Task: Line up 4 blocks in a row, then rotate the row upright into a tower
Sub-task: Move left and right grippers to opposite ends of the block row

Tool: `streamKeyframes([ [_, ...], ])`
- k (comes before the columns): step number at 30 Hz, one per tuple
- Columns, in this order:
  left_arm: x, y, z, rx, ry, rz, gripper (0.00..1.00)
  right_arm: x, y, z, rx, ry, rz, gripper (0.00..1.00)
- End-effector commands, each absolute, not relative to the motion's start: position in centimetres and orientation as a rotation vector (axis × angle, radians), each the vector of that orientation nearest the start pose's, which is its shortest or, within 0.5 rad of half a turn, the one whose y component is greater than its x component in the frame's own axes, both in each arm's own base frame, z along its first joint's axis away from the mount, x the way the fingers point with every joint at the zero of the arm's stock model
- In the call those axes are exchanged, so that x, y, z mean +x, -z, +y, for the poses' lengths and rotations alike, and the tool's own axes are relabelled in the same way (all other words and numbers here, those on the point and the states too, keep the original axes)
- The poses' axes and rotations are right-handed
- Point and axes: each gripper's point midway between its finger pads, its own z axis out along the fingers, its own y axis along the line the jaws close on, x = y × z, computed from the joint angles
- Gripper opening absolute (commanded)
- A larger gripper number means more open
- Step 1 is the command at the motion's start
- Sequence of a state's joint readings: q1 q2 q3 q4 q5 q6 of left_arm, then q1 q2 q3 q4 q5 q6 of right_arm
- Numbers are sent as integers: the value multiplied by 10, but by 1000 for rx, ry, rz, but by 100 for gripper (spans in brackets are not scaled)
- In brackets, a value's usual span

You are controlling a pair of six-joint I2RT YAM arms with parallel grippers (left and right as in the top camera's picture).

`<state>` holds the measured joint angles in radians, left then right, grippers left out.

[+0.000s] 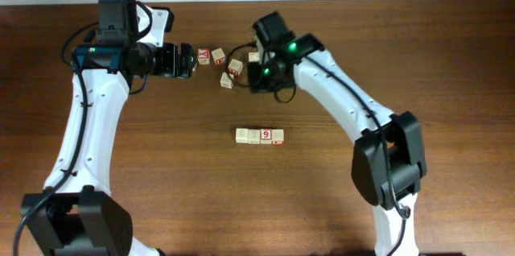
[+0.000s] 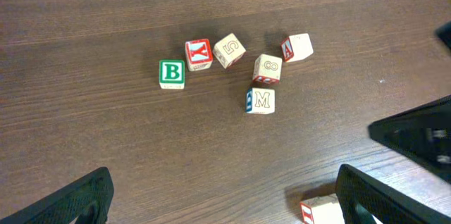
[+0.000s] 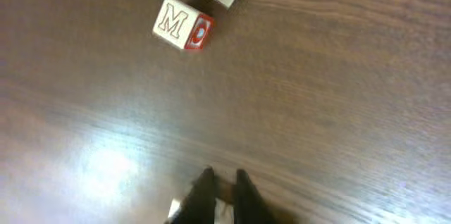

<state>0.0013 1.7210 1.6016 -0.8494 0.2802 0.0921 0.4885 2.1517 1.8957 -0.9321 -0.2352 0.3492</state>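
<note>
Four pale wooden blocks (image 1: 259, 136) lie in a tight row at mid-table, one showing a red 9 (image 1: 265, 135). Neither gripper is near them, and only the row's end appears in the wrist views. My left gripper (image 1: 189, 60) (image 2: 225, 203) hangs wide open at the back beside the loose cubes, holding nothing. My right gripper (image 1: 257, 71) (image 3: 222, 178) is low over the table by those cubes, its fingers almost together with only a sliver between them. A pale block corner (image 3: 176, 211) peeks out under them; I cannot tell whether it is touched.
Loose cubes lie at the back: a green B (image 2: 171, 73), a red Y (image 2: 199, 54), a 5 (image 2: 229, 50), an 8 (image 2: 267, 68), an M (image 2: 260, 101) (image 3: 182, 23) and a red-sided one (image 2: 297, 47). The row's end shows by my left gripper's right finger.
</note>
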Motion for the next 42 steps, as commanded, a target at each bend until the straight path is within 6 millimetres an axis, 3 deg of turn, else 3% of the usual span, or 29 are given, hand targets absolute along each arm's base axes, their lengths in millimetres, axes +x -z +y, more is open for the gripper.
streamKeyframes([
  [1,449,-213,-47,219,318,2491,99,430,-122,275,-333,-630,2806,15],
  [7,449,-213,-47,219,318,2491,99,424,-121,264,-342,-608,2844,23],
  [9,449,-213,-47,219,318,2491,99,425,-144,248,-301,-601,2845,22],
  [11,449,-213,-47,219,318,2491,99,423,-181,222,-269,-591,2817,23],
  [13,449,-213,-47,219,318,2491,99,409,-217,180,-193,-591,2814,22],
  [15,448,-213,-48,218,329,2490,99,385,-236,144,-169,-614,2851,22],
  [16,445,-216,-61,243,431,2478,99,355,-240,125,-265,-679,2919,23],
  [19,439,-214,-67,247,479,2496,99,325,-224,109,-303,-712,3056,24],
  [22,427,-214,-81,269,605,2513,99,326,-190,122,-301,-817,3071,24],
  [24,425,-211,-83,250,630,2530,99,326,-152,129,-202,-884,3095,23],
  [26,423,-200,-88,238,649,2572,66,324,-125,128,-114,-885,3118,19],
  [27,419,-187,-97,241,671,2617,37,323,-111,128,-78,-884,3124,18],
  [29,410,-158,-117,146,735,2740,4,325,-87,128,-44,-880,3105,18],
  [30,407,-146,-126,126,741,2789,0,327,-82,129,-16,-878,3098,17],
  [35,379,-71,-140,113,504,3084,0,335,-75,135,8,-875,3066,17],
  [39,359,-50,-134,102,451,3188,0,332,-70,149,-58,-876,3077,16],
  [42,339,-30,-130,104,451,3243,0,329,-61,152,-4,-854,3114,12],
])
